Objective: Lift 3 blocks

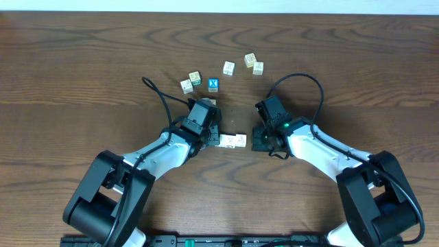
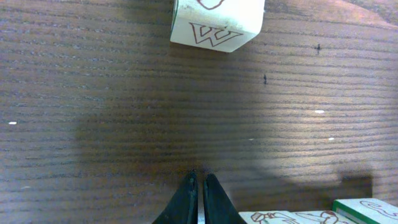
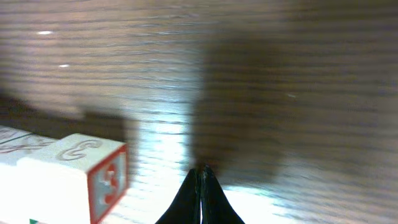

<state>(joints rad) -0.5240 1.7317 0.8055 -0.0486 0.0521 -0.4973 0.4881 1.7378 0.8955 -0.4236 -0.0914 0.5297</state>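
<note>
Row of blocks (image 1: 233,140) seen from overhead: short, cream, lying on the table (image 1: 68,55) between the two arms and well apart from the loose cubes (image 1: 228,68) farther up (the blue cube (image 1: 213,84) among them is not yours). The left gripper (image 1: 215,136) sits at one end of the row and the right gripper (image 1: 256,140) just off the other. From up here you cannot tell whether either one touches.

Left wrist: jaws together with nothing between them, tips low over the wood. The row's end shows at the lower right edge, beside the fingers (image 2: 186,199) rather than ahead of them. A W block (image 2: 217,22) stands ahead, apart from the tips.

Right wrist: jaws pressed together here too, holding nothing. The end block (image 3: 93,177) (red 3 on its face) lies to the left of the tips, with bare wood between.

Risks, as you might judge them:
- If you mean to squeeze the row from both ends, only the right tip looks lined up on the row's axis, so an off-centre push would likely swing an end block out and buckle the line.
- Uneven pressure, or one arm rising ahead of the other, would let the middle block drop.
- Tips this low may drag on the wood.
- The W block could get knocked if the left arm swings forward.
</note>
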